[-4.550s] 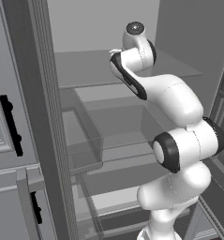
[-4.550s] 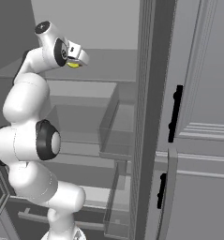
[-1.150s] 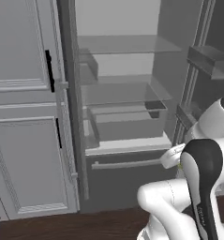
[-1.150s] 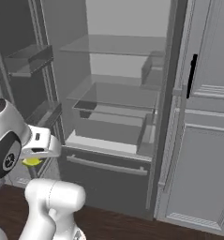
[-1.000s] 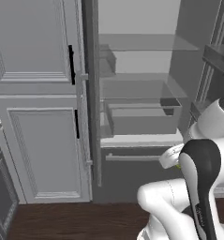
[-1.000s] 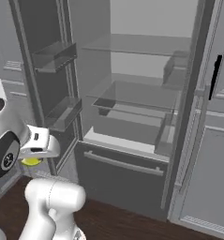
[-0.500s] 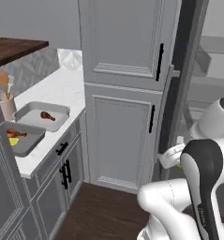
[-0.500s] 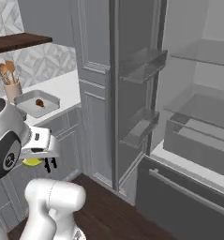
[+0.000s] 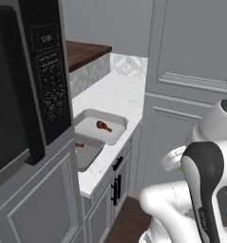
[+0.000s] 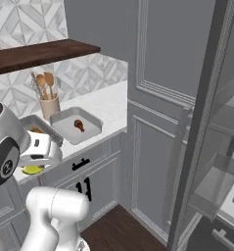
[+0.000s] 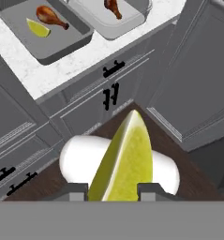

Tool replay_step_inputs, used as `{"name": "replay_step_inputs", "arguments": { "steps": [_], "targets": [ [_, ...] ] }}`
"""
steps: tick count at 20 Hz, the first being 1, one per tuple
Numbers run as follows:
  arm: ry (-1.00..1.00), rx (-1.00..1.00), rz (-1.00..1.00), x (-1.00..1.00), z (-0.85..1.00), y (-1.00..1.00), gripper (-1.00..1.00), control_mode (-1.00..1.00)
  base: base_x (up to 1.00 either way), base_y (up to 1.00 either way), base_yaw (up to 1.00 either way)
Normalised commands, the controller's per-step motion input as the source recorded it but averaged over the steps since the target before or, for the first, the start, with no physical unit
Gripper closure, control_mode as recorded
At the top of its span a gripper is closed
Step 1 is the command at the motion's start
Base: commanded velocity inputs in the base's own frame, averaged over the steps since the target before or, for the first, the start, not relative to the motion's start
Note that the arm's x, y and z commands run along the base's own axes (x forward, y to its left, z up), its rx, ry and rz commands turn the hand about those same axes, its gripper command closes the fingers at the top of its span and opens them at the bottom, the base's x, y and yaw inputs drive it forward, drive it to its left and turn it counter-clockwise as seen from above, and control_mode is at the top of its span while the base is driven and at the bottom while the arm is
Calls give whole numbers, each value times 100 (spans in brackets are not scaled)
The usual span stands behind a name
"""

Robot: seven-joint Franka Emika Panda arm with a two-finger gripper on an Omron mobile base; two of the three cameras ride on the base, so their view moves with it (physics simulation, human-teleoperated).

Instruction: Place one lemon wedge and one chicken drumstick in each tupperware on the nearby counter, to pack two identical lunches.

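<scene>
My gripper (image 11: 112,190) is shut on a yellow-green lemon wedge (image 11: 125,157), held low over the dark wood floor in front of the cabinets. In the right base view the gripper (image 10: 32,165) sits at the lower left with the lemon wedge (image 10: 33,170) under the hand. On the white counter (image 11: 78,61) lie two tupperware trays. The darker tupperware (image 11: 62,41) holds a chicken drumstick (image 11: 50,15) and a lemon wedge (image 11: 38,29). The lighter tupperware (image 11: 120,27) holds one drumstick (image 11: 112,6). From the left base, the lighter tupperware (image 9: 90,129) and its drumstick (image 9: 103,126) lie beyond the darker tupperware (image 9: 89,152).
A black microwave (image 9: 24,95) fills the near left. A beige utensil cup (image 10: 50,106) stands behind the trays under a dark wooden shelf (image 10: 40,53). Tall grey cabinet doors (image 10: 162,98) rise right of the counter, and the open fridge (image 10: 221,147) is at far right.
The whole picture has swung from the open fridge to the counter, so the base has moved. The lemon wedge stays in the shut gripper.
</scene>
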Motion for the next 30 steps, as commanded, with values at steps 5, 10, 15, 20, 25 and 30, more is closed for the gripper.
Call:
{"name": "replay_step_inputs", "arguments": {
  "steps": [5, 10, 15, 20, 25, 30],
  "targets": [
    [0, 0, 0, 0, 0, 0, 100, 100, 80, -25, 15],
    [0, 0, 0, 0, 0, 0, 100, 100, 35, 8, 2],
    [0, 0, 0, 0, 0, 0, 100, 100, 29, 7, 0],
    [0, 0, 0, 12, 0, 0, 100, -100, 4, 0, 0],
    [0, 0, 6, 58, 0, 8, 100, -100, 0, 0, 0],
    [0, 0, 14, 100, -1, 28, 100, -100, 0, 0, 0]
  ]
}}
